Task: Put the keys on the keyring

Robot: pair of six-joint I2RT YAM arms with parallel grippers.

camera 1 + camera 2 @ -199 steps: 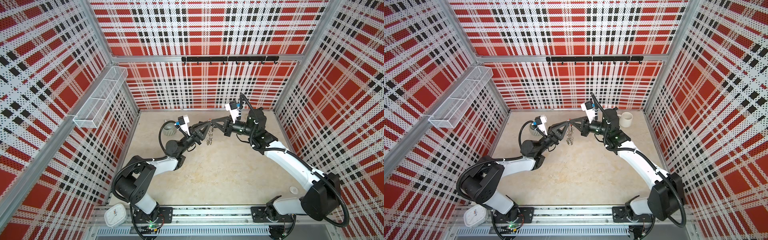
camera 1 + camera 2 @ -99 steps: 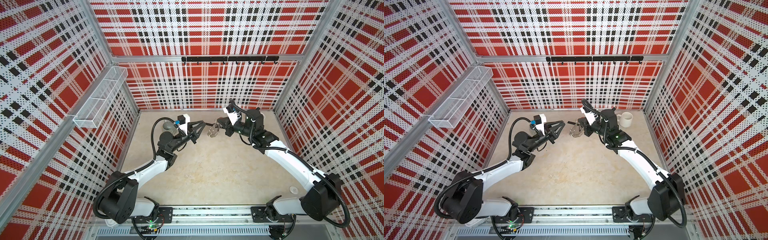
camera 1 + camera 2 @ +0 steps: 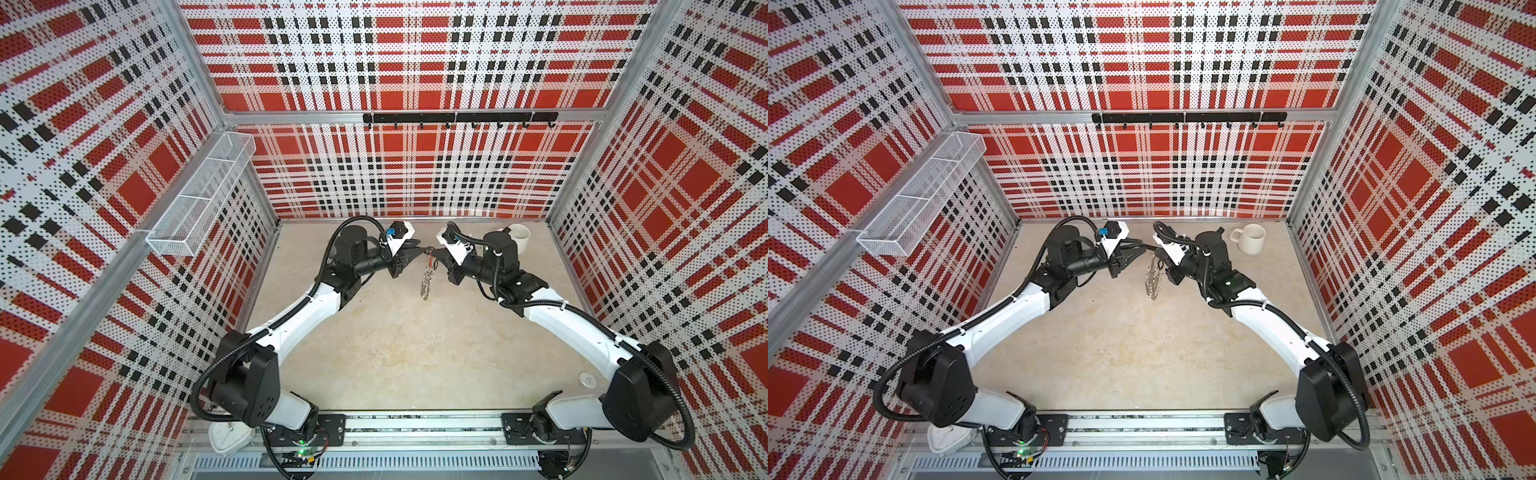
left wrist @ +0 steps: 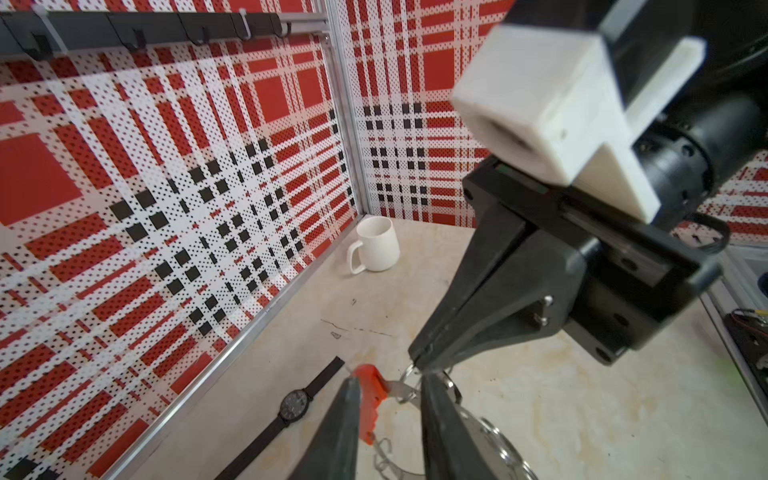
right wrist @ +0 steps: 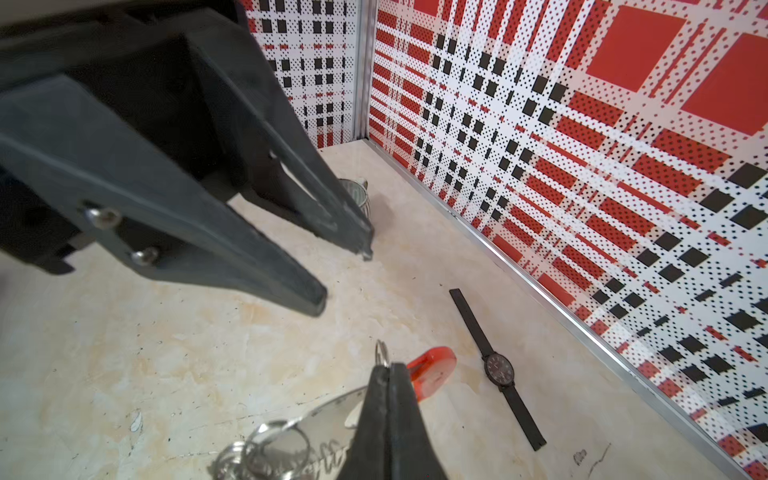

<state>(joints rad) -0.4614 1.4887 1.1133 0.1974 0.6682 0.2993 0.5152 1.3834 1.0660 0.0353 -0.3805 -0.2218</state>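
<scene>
Now R grip (image 5: 388, 372) clenched on keyring (image 5: 326, 415) edge, midair; L grip (image 5: 341, 276) released nearby (no contact).

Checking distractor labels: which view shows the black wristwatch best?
The right wrist view: the wristwatch lies flat on the table, dial and both straps fully visible. The left wrist view shows the wristwatch too, with one strap cut off by the picture's edge. In both top views I cannot make it out.

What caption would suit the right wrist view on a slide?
Right gripper shut on the keyring, left gripper open nearby, wristwatch lying on the table.
</scene>
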